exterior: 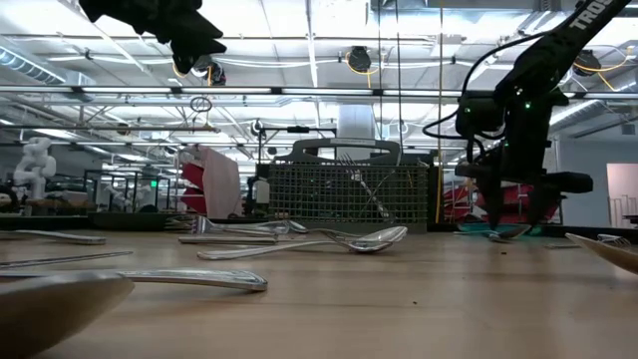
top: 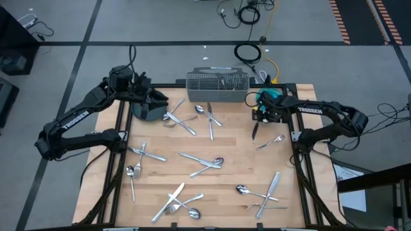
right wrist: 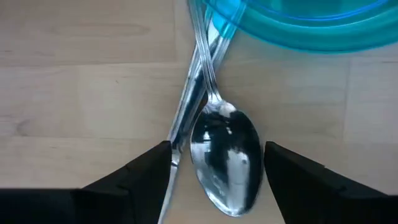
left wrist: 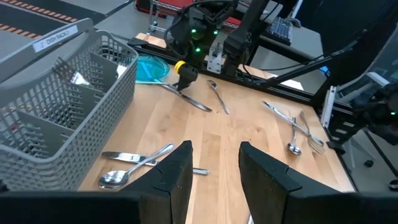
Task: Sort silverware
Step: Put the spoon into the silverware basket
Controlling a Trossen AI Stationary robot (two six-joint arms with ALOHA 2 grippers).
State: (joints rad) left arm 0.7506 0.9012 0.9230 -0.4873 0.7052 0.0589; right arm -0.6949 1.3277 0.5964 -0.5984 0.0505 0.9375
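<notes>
1. The right gripper [top: 264, 118] is down at the table [top: 237, 173] near its right rear corner; its fingers [right wrist: 140, 171] stand wide apart on either side of a spoon [right wrist: 225, 155] and a knife [right wrist: 186, 118] lying crossed on the wood, gripping neither
2. The handles of those two pieces run under the rim of a blue plate [right wrist: 292, 28], which sits right at the rear edge
3. The left gripper [top: 149, 102] hangs high over the left rear corner, fingers [left wrist: 168, 180] partly open and empty
4. The caddy [top: 217, 86] stands at the middle of the rear edge, a few pieces already inside
5. The rest of the silverware [top: 202, 160] lies scattered across the table: a cluster just in front of the caddy, pairs along the left side, more near the front edge
6. A fork [top: 271, 141] lies alone by the right edge, with bare wood between it and the centre cluster
</notes>
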